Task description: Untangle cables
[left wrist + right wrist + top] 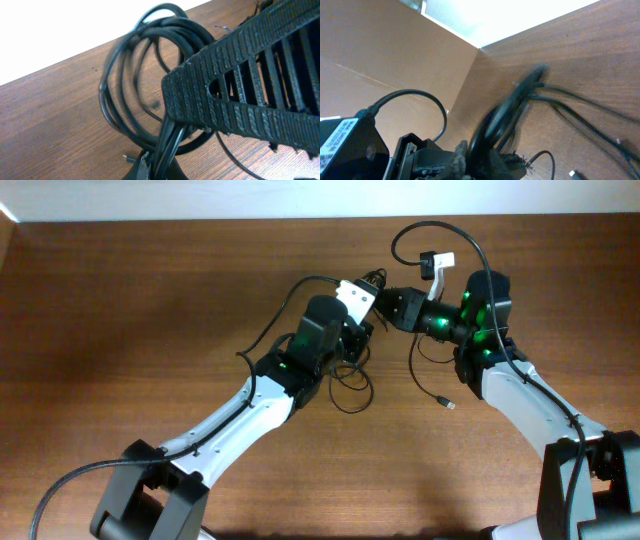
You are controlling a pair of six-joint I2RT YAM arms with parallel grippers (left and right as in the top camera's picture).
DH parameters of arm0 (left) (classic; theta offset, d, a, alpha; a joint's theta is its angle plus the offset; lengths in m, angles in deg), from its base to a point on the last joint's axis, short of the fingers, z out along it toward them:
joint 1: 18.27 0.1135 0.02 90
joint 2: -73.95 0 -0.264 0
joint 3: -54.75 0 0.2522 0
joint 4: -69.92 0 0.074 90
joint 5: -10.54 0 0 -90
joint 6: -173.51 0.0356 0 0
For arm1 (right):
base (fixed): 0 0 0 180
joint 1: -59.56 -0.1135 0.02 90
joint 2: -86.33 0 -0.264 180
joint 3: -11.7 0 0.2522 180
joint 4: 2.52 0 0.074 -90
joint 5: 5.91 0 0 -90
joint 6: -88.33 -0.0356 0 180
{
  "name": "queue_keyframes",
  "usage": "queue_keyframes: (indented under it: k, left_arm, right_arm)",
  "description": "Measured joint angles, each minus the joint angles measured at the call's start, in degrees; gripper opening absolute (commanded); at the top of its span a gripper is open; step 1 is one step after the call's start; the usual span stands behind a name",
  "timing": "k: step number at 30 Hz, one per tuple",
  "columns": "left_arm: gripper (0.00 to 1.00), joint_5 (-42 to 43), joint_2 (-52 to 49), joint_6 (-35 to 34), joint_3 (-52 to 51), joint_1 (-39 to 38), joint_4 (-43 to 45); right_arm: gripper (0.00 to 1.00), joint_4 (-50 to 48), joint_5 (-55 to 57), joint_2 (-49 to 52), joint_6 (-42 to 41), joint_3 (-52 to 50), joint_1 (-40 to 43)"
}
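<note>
The cables [413, 360] are thin black cords bunched between the two grippers at the table's middle. One strand trails down to a small plug [449, 405]. My left gripper [362, 330] is shut on a bundle of the cords. In the left wrist view the coil [176, 24] rises from its fingers [162, 167]. My right gripper [385, 305] points left, close against the left one, and is shut on the same tangle. The right wrist view shows blurred cords [520, 95] coming out of the right gripper [505, 160]. Its ribbed finger [235, 105] fills the left wrist view's right side.
The wooden table [120, 300] ends at a pale wall along the back. A thicker robot cable [430, 228] arcs above the right wrist. The left arm's camera housing [350, 145] sits close beside the right gripper. A loose plug [573, 174] lies on the wood.
</note>
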Motion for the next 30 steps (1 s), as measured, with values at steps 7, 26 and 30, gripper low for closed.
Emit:
queue_keyframes:
  k: [7, 26, 30]
  left_arm:
    - [0.00, 3.08, 0.00, -4.44, 0.00, 1.95, 0.02]
    - [0.00, 7.10, 0.00, -15.76, 0.07, 4.76, 0.02]
    - [0.00, 10.51, 0.04, -19.67, 0.22, 6.64, -4.83]
  right_arm:
    - [0.04, -0.13, -1.33, 0.00, 0.02, 0.00, 0.00]
    - [0.04, -2.58, -15.56, 0.00, 0.07, 0.00, 8.33]
    - [0.04, -11.52, -17.00, 0.02, -1.29, -0.15, 8.31]
